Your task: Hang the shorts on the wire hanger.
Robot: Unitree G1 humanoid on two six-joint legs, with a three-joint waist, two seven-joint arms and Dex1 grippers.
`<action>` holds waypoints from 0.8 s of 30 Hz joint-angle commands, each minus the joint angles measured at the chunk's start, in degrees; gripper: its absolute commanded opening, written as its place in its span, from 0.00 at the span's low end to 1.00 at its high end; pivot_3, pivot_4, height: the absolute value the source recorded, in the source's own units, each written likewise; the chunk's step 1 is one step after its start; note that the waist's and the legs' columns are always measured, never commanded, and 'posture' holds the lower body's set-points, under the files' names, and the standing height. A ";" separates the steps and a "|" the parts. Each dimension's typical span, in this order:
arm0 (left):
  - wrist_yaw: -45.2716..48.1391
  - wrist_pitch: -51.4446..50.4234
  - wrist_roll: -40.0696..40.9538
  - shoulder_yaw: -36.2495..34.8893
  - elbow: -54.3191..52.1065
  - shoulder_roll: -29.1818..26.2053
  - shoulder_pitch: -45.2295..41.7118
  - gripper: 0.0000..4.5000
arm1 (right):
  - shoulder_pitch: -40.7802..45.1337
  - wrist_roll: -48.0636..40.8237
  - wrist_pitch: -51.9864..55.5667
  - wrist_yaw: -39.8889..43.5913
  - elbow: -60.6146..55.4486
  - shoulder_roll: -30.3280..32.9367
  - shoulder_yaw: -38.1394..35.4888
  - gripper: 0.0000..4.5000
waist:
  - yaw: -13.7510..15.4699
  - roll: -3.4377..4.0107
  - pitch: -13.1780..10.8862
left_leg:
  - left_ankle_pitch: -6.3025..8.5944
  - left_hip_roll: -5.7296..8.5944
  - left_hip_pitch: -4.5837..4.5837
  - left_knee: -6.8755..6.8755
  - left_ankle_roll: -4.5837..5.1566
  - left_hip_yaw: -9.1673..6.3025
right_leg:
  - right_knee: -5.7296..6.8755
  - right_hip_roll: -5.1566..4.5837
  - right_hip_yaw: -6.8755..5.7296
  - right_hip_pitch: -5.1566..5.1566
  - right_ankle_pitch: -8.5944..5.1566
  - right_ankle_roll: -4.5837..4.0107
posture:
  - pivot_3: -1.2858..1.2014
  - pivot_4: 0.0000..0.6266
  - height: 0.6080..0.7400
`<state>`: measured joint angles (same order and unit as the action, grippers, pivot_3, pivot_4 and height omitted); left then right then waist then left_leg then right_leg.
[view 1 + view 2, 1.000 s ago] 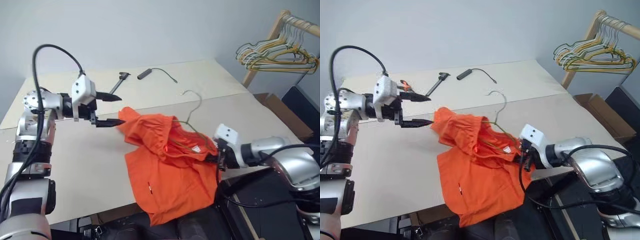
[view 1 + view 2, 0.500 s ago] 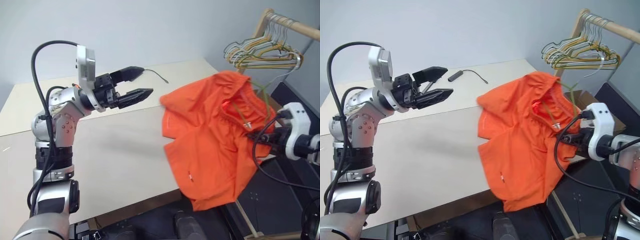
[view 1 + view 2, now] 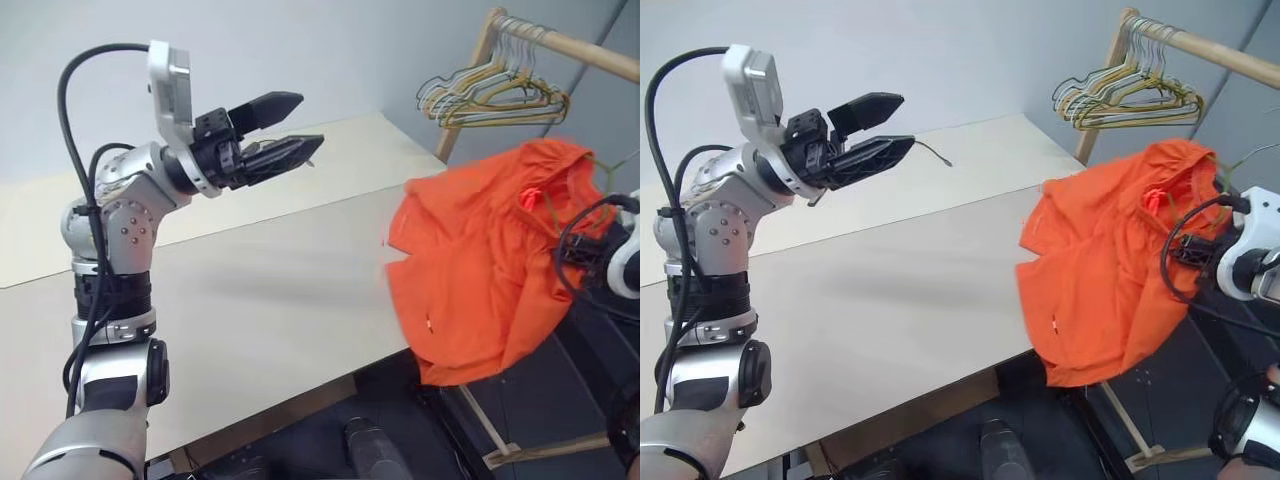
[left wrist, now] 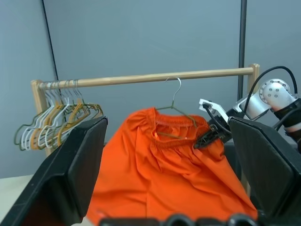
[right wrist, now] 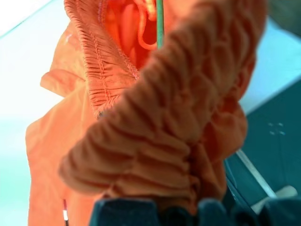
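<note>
- The right gripper is clamped on the gathered waistband of the shorts, its black fingers pinched together on the fabric at the garment's right side
- The shorts hang free in the air off the right edge of the table, the orange cloth draping down from the waistband with the hem below table level
- The wire hanger sits inside the waistband; its olive wire runs through the opening and its silvery hook rises just in front of the wooden rail
- Whether the hook touches the rail cannot be told
- The left gripper is held up above the table's far half, well apart from the shorts, its two black fingers spread wide and holding nothing, pointing toward the shorts
- A bunch of pale and yellow hangers hangs on the rail beyond the table's far right corner, near its upright post
</note>
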<state>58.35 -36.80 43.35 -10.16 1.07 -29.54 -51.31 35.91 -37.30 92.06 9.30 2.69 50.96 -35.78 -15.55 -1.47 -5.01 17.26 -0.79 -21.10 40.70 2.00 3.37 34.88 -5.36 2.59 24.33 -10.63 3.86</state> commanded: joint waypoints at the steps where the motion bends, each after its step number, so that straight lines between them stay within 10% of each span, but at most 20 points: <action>1: -3.24 -1.17 1.75 -2.08 -0.64 -0.09 -2.75 0.99 | 5.52 -0.78 0.44 -5.80 3.64 3.10 -0.97 0.00 | -0.24 0.14 -0.11 | 0.00 0.01 0.00 0.00 0.00 0.00 | 0.00 0.00 0.01 -0.01 -0.01 0.01 | 0.40 0.15 1.00; 24: -7.27 -1.24 2.80 -2.21 -4.95 -1.43 -0.48 0.99 | 31.58 19.37 -15.20 -20.87 41.83 4.85 -9.38 0.00 | -0.93 0.58 -0.54 | -0.01 0.08 0.01 -0.47 -0.01 0.14 | -0.39 -0.04 0.16 0.02 0.02 0.13 | 0.42 0.11 1.00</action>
<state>51.11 -38.03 45.21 -11.47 -1.82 -30.08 -51.59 66.22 -17.62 78.49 -11.95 45.19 54.73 -44.67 -16.48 -0.89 -5.55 17.25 -0.73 -21.08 40.23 1.98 3.51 34.48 -5.37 2.74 24.35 -10.61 3.99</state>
